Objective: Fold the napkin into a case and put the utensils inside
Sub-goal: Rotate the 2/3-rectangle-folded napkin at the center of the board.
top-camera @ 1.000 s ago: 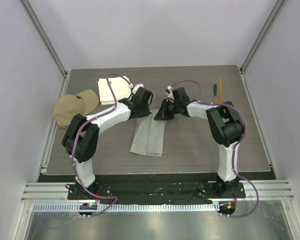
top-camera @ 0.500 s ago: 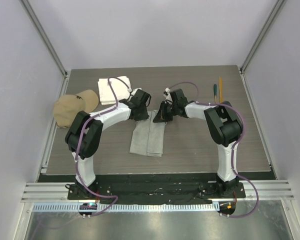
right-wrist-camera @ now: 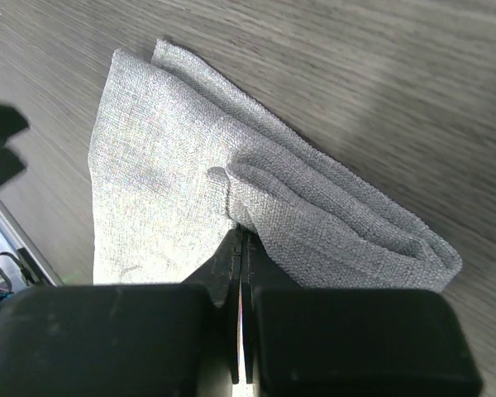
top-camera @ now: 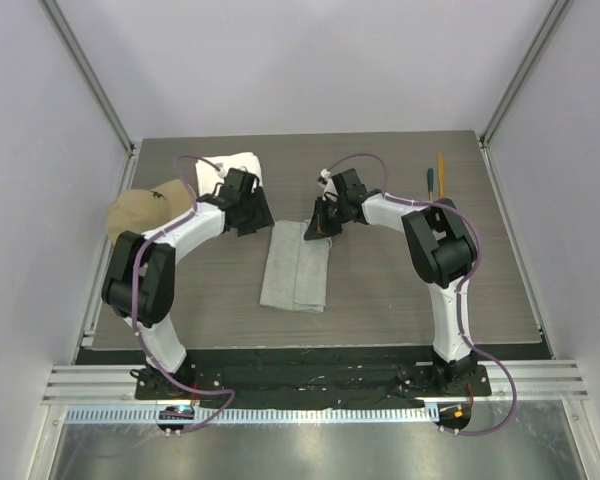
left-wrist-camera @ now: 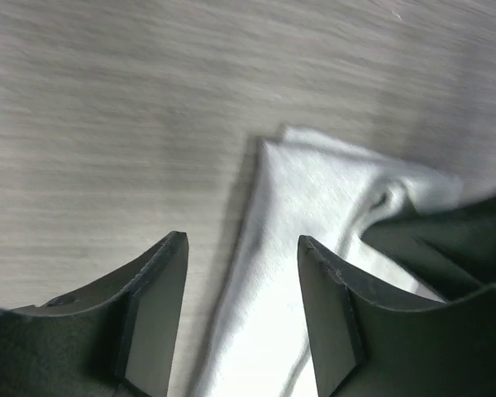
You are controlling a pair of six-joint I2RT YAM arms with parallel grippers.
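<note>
The napkin (top-camera: 297, 265) lies in the middle of the table as a long, narrow folded grey strip. My right gripper (top-camera: 322, 228) is shut on its far right corner; in the right wrist view the cloth (right-wrist-camera: 165, 165) puckers at the closed tips (right-wrist-camera: 240, 236). My left gripper (top-camera: 263, 218) stands open just left of the strip's far end, holding nothing. In the left wrist view its fingers (left-wrist-camera: 161, 306) straddle the napkin's edge (left-wrist-camera: 314, 190) from above. A teal-handled utensil (top-camera: 430, 185) and an orange stick (top-camera: 441, 178) lie at the back right.
A thick white towel (top-camera: 225, 170) sits at the back left, partly under the left arm. A tan cap (top-camera: 140, 215) lies at the left edge. Grey walls close in the table on three sides.
My left gripper has opened, let go of the napkin's far left corner and pulled away to the left. The right gripper stays shut on its corner, shifted slightly back.
</note>
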